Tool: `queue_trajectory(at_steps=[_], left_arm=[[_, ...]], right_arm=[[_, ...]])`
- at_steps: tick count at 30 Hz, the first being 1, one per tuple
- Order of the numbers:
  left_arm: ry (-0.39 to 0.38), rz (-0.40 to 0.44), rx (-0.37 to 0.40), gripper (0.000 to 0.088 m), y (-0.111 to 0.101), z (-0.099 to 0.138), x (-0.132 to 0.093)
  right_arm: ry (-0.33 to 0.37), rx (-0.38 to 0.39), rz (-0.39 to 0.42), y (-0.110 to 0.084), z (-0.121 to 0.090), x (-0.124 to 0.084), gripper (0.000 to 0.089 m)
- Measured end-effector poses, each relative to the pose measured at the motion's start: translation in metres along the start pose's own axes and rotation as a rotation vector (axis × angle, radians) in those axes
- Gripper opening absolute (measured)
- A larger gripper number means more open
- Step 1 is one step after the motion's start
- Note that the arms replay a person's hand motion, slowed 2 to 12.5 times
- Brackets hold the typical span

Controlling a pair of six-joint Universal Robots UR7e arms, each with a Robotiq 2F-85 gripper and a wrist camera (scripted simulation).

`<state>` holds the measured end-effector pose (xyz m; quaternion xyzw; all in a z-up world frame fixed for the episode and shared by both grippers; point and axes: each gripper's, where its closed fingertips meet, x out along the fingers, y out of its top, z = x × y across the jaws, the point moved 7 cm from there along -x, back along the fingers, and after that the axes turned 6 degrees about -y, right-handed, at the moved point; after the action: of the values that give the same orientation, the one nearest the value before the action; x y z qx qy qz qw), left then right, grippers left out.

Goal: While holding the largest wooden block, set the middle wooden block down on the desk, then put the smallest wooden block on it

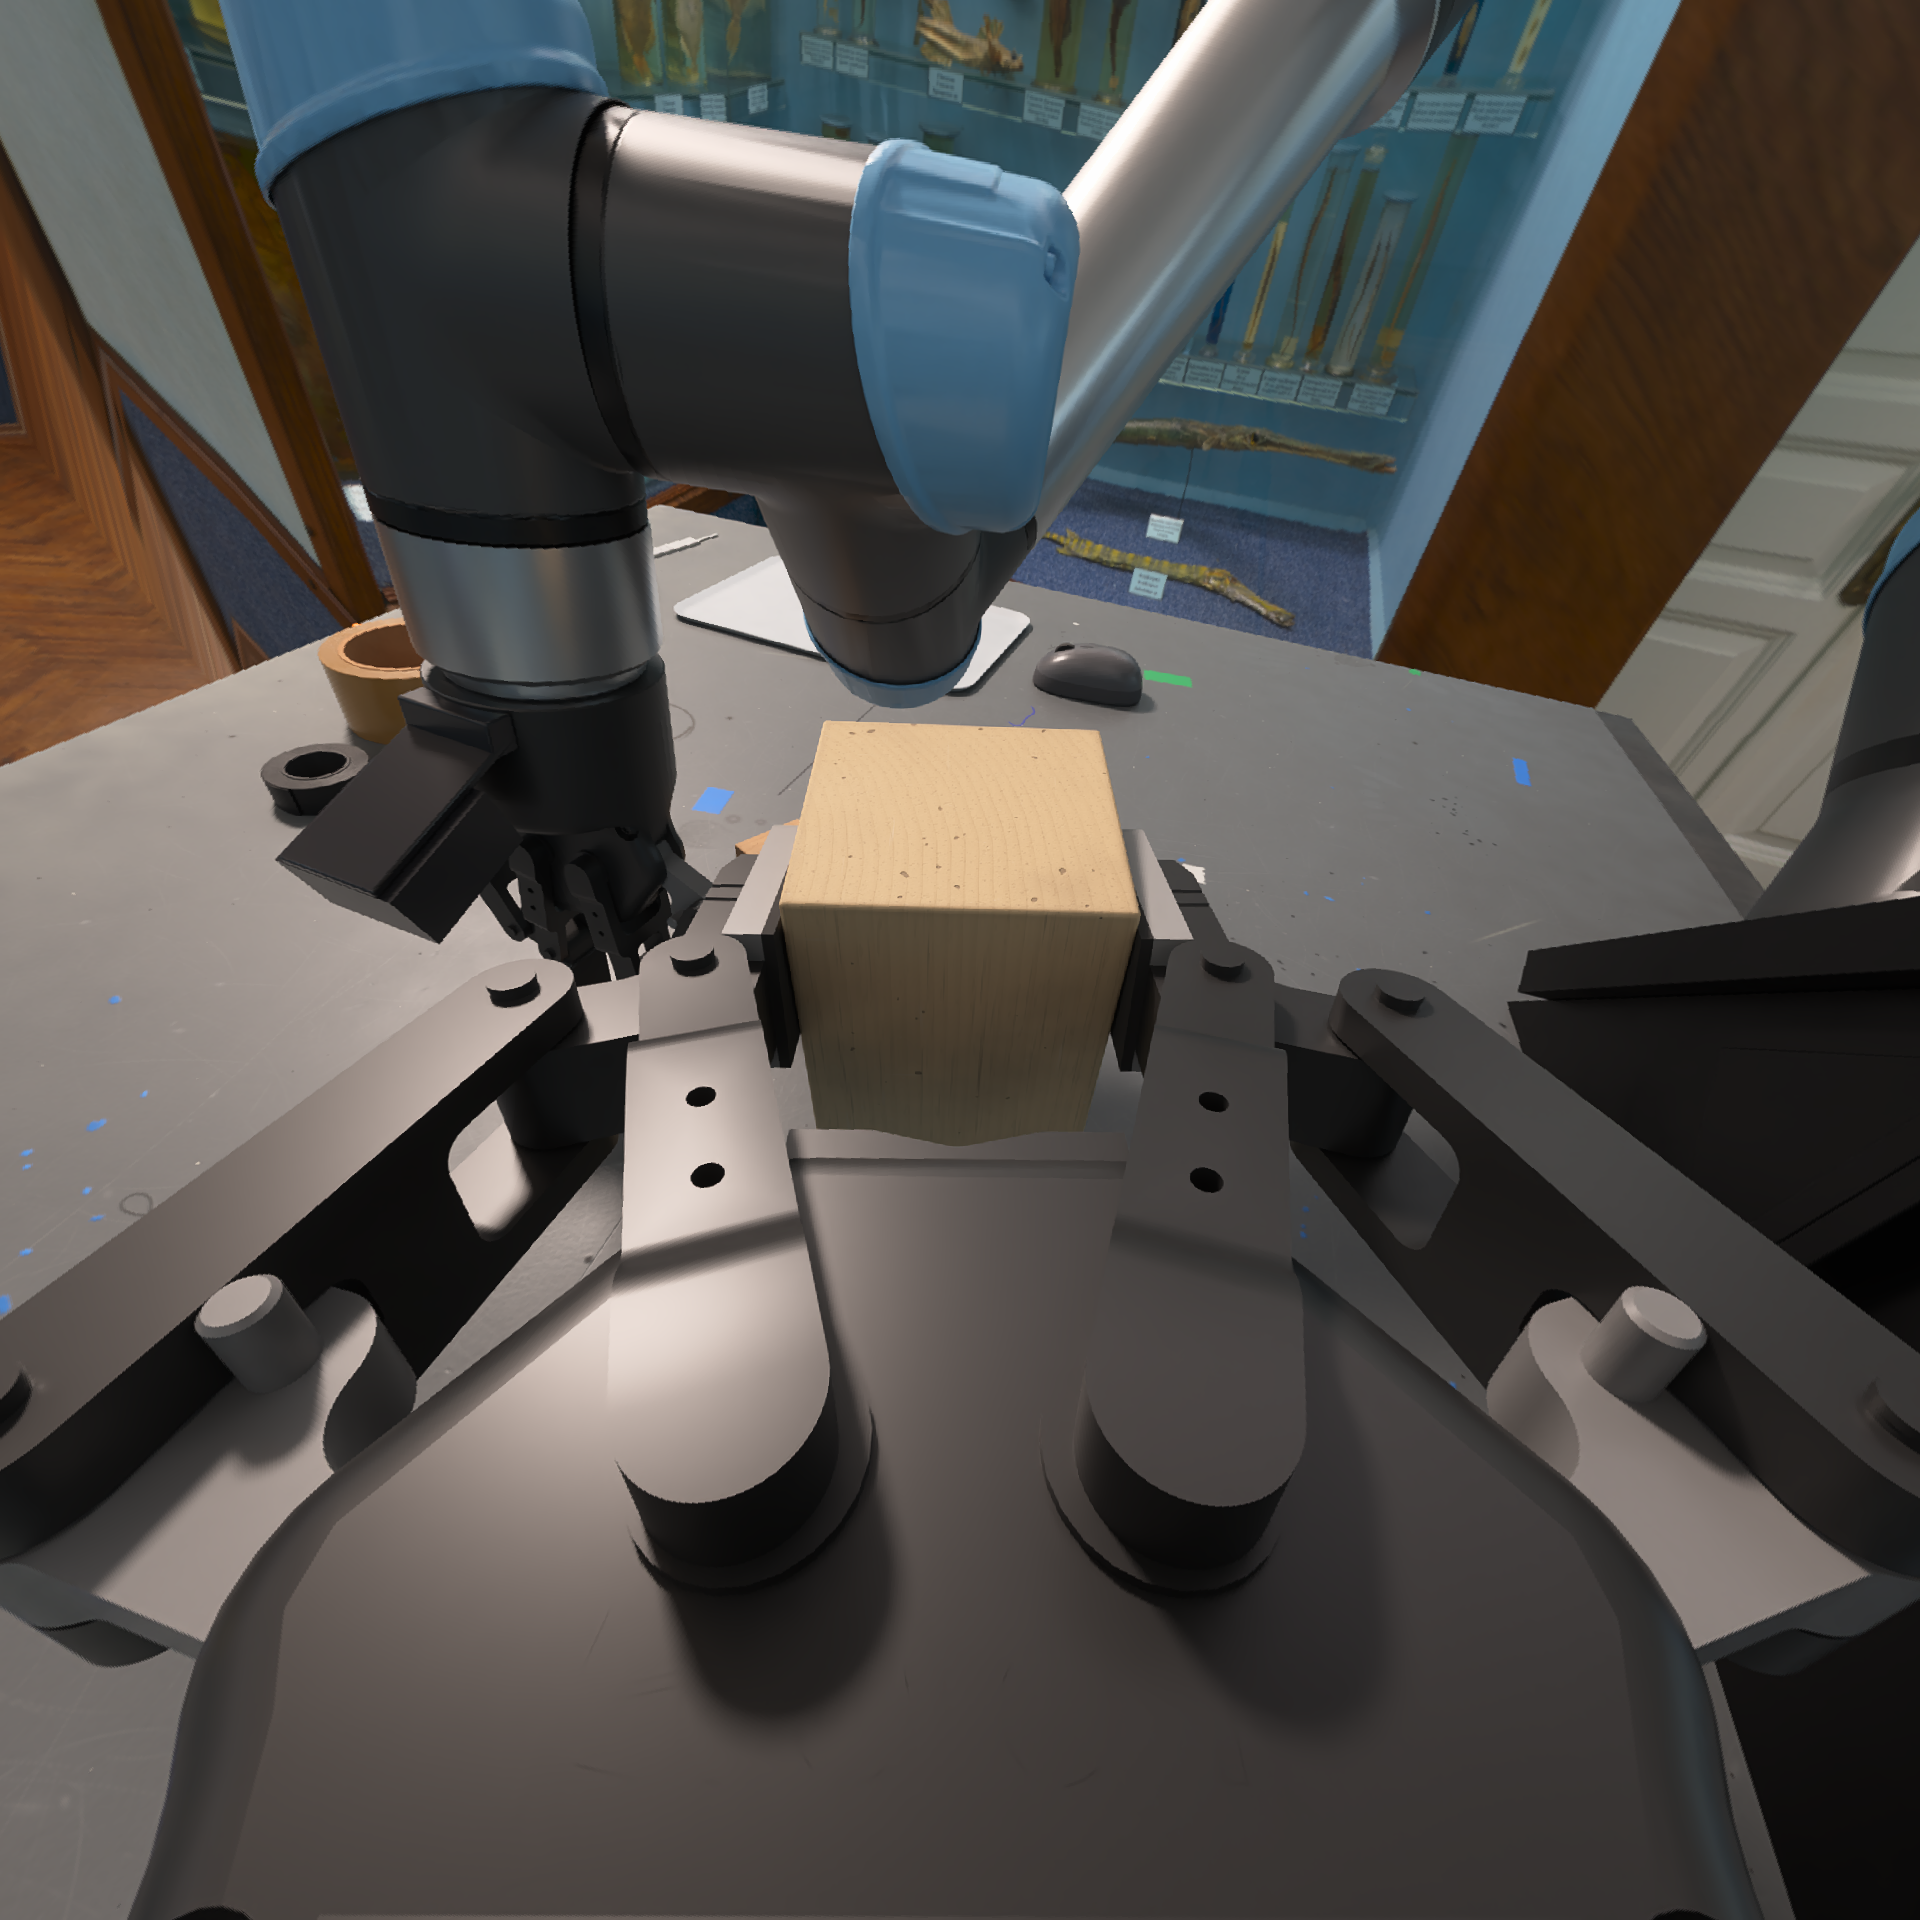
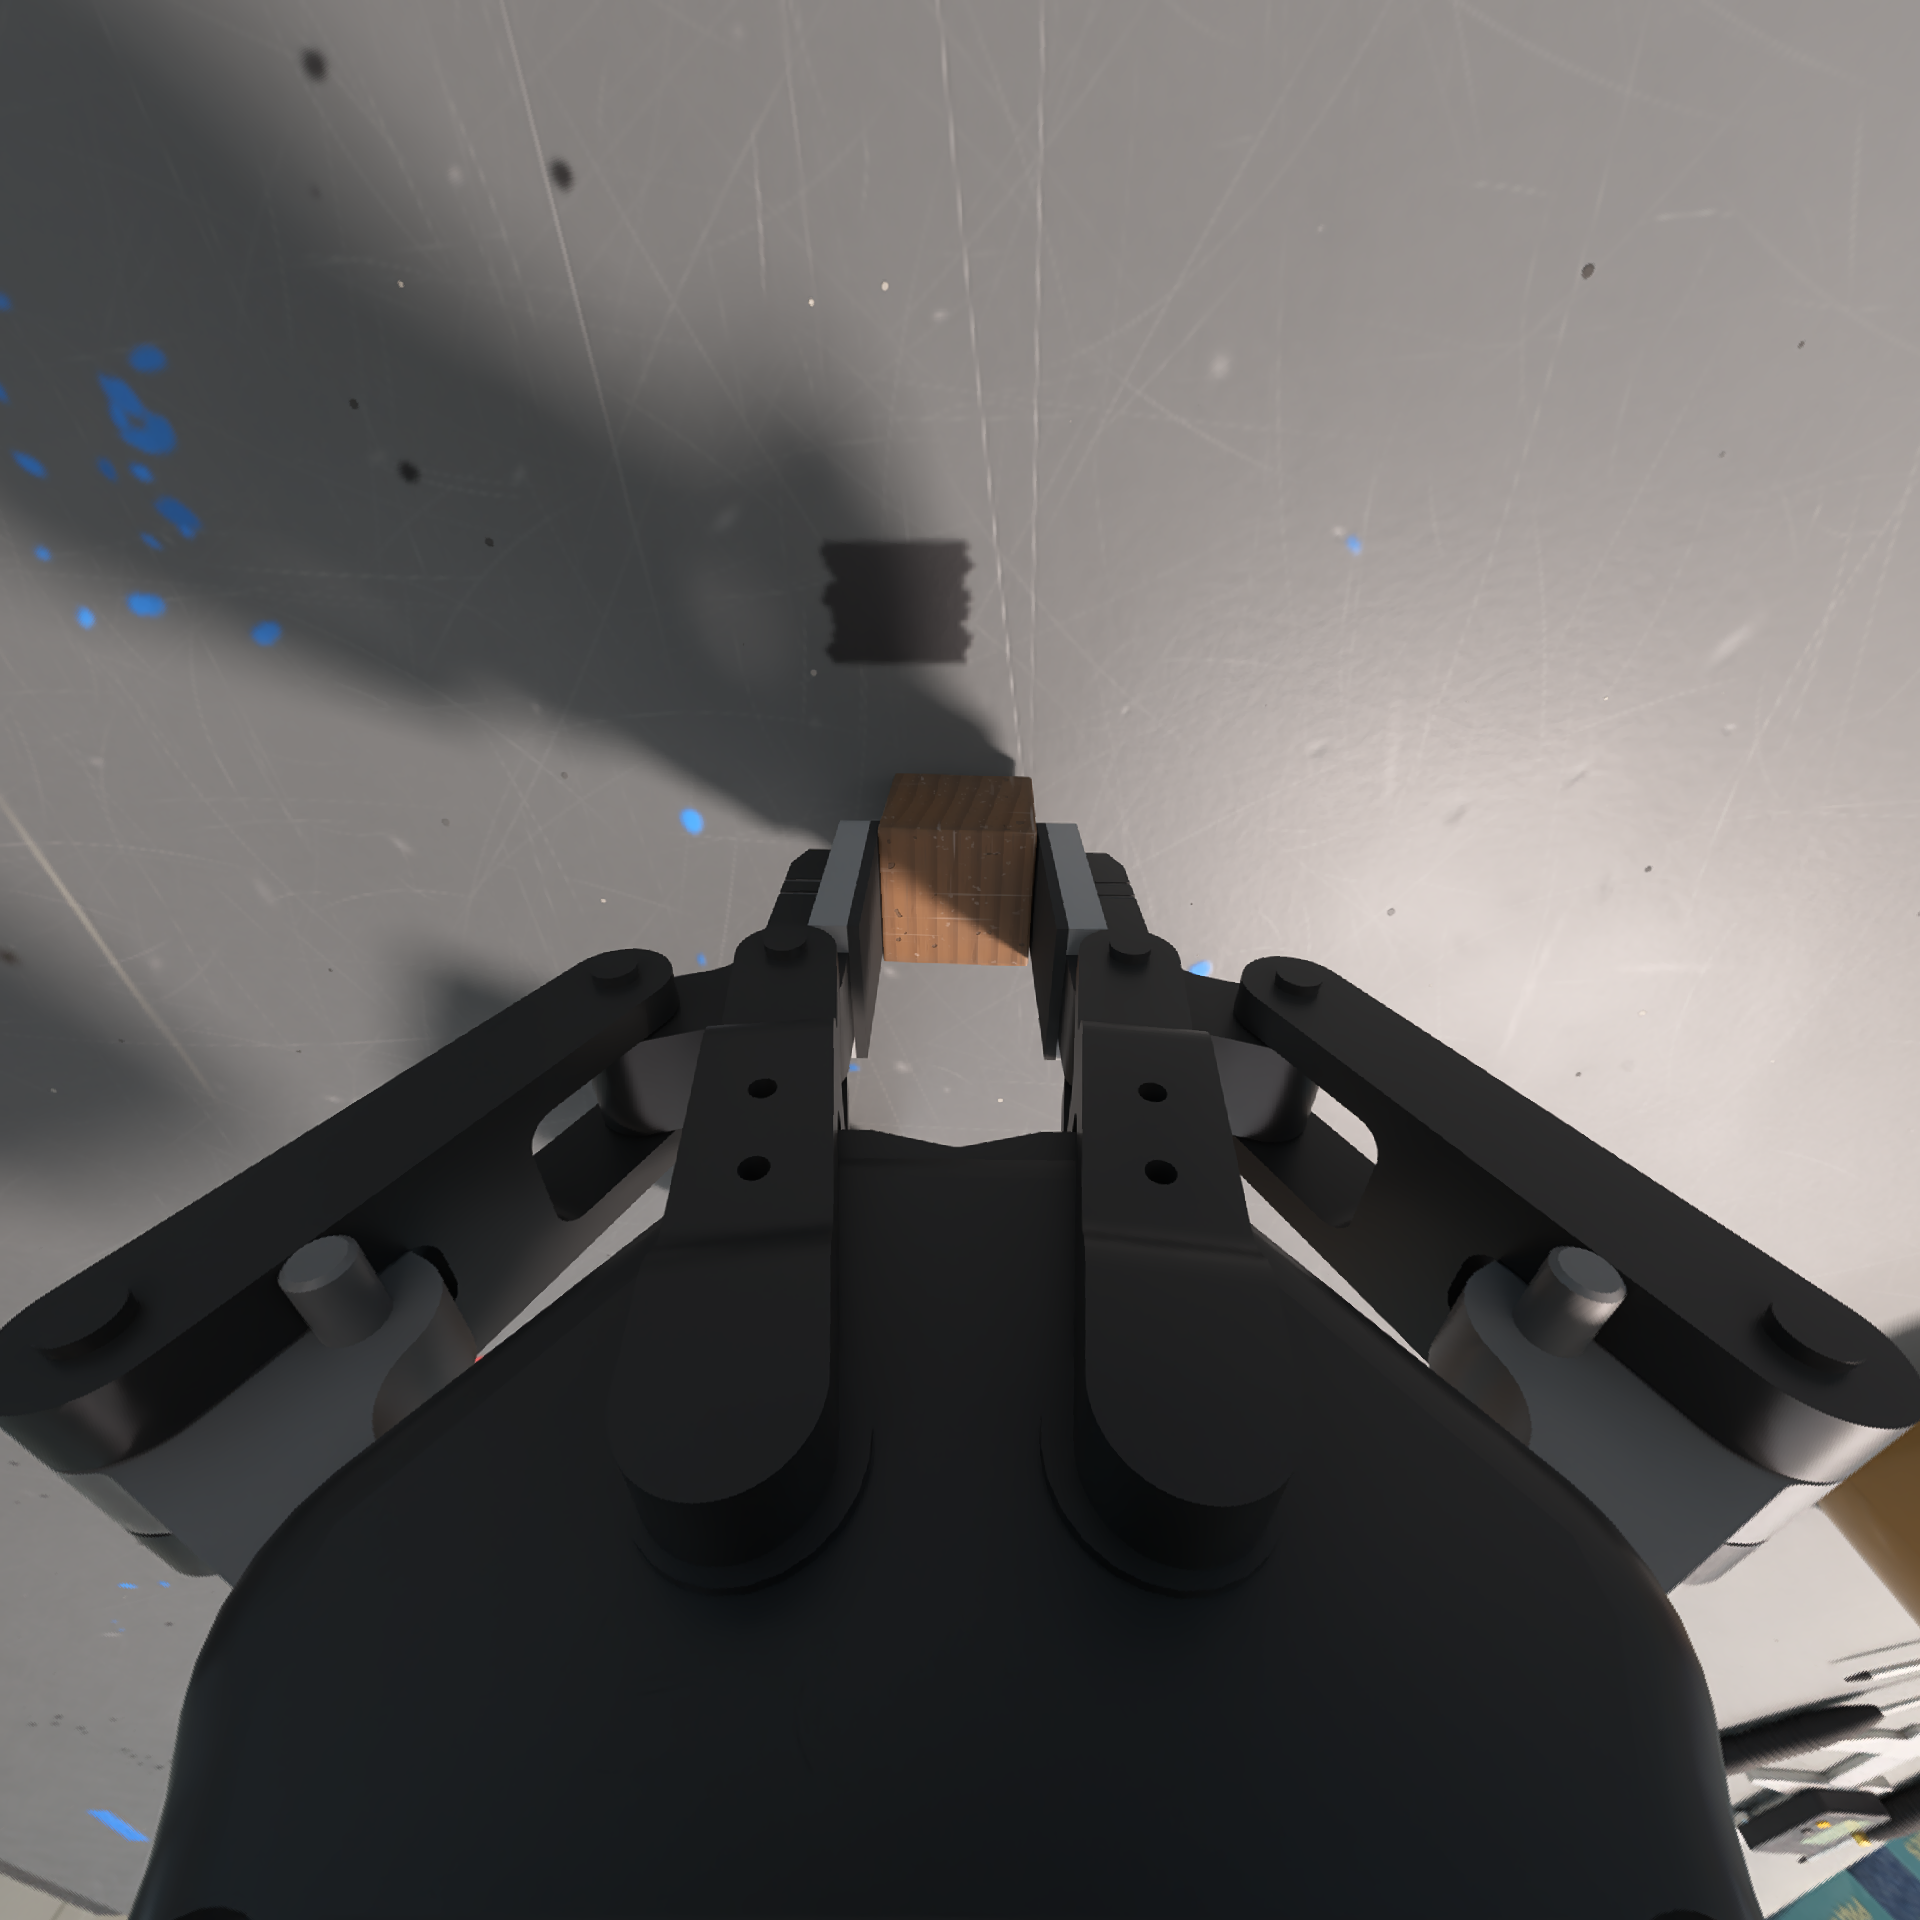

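While the left gripper [image 1: 956, 935] keeps its side of the bargain, clamped on the largest wooden block [image 1: 951, 914], pale and held clear of the grey desk [image 1: 1351, 831], the right gripper [image 2: 956, 883] hangs over the desktop with a brown wooden block [image 2: 956, 873] pinched between its fingertips, the block's shadow lying apart on the surface below. I'd guess that is the middle block, not yet set down, though I can't see a third block anywhere to compare; the stacking looks wholly undone.
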<state>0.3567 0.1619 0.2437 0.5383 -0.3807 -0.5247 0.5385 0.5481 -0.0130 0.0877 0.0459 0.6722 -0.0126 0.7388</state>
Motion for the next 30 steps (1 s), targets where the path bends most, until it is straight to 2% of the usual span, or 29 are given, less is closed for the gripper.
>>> queue_trajectory(at_steps=[18,30], left_arm=[[-0.001,0.001,0.0,0.0463,0.0,-0.001,0.001],[-0.006,0.001,0.004,0.0463,0.0,0.0,0.003]], right_arm=[[0.008,0.005,-0.009,-0.002,0.001,-0.002,0.0253],[0.017,0.023,-0.016,-0.002,0.001,-0.016,0.0253]])
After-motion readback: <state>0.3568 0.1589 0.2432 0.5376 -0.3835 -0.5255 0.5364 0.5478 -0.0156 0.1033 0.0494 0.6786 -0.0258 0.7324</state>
